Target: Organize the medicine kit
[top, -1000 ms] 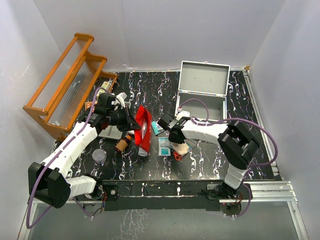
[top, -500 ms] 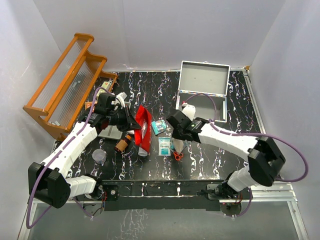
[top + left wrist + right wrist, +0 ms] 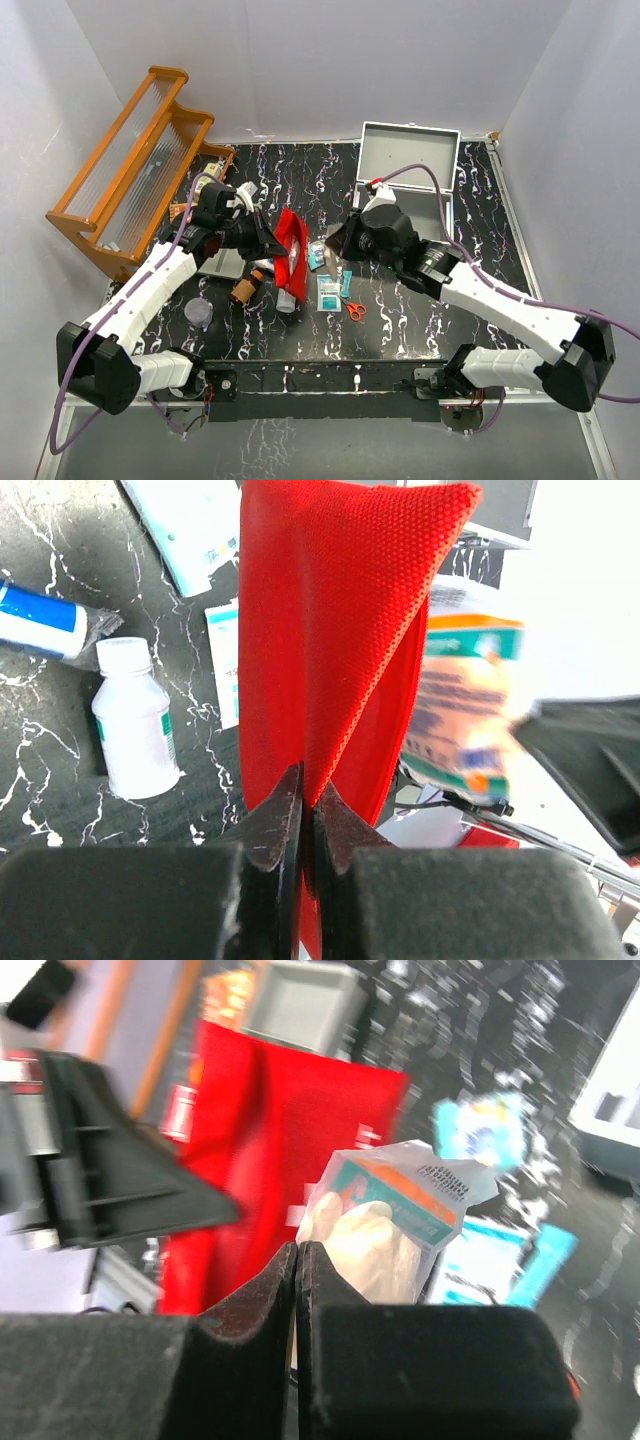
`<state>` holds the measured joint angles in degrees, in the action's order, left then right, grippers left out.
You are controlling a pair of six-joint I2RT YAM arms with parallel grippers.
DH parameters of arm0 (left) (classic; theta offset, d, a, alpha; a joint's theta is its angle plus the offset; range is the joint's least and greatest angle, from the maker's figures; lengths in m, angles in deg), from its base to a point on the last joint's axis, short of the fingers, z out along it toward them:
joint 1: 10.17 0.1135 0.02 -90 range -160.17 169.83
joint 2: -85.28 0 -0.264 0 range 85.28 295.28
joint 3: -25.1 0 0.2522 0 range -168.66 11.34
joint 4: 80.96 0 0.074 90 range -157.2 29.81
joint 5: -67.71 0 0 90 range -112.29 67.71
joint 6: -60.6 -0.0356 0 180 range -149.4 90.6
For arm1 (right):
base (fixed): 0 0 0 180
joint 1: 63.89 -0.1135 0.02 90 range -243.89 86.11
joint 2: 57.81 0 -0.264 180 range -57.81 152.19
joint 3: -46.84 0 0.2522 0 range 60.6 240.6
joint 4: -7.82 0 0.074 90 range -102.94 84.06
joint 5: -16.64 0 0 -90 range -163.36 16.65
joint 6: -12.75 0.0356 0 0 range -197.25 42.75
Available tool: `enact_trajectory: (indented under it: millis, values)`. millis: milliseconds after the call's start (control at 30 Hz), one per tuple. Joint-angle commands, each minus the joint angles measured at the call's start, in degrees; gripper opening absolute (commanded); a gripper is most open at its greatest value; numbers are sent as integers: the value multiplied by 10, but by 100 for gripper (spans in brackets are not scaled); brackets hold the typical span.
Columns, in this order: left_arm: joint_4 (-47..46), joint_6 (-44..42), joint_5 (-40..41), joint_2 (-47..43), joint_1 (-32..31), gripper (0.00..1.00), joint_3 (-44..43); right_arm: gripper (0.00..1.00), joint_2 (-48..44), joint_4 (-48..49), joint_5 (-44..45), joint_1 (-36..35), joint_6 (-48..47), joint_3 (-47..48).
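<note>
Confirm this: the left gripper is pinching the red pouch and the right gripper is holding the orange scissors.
Not quite. The left gripper does pinch the red pouch, but the right gripper holds a clear packet, as the right wrist view shows. The orange scissors lie on the table.

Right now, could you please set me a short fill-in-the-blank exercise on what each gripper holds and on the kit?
The left gripper pinches the edge of the ___ pouch.
The printed packet is held by the right gripper, not the ___ one.
The lid of the medicine kit stands ___.
Missing words: red; left; open.
</note>
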<state>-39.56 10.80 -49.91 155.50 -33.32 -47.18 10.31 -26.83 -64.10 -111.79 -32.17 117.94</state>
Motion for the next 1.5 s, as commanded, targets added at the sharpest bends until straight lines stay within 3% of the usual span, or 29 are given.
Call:
enact_trajectory:
  millis: [0,233,500,667,1067,1300,1467]
  values:
    - [-16,20,-6,5,-7,0,-25,0,-31,176,-78,-2,-48,7]
    - [-26,22,4,8,-14,0,-26,0,-5,299,-163,-2,-64,13]
    - [-31,22,10,9,-15,0,-30,0,39,354,-195,-2,-20,22]
    - [-29,19,11,5,-15,0,-28,0,55,318,-153,-3,30,15]
    - [-28,15,22,4,-15,0,-26,0,54,177,-14,-3,52,42]
    - [-29,12,23,8,-15,0,-28,0,86,110,-6,-3,81,78]
    - [-29,8,30,12,-15,0,-29,0,102,70,7,-19,44,119]
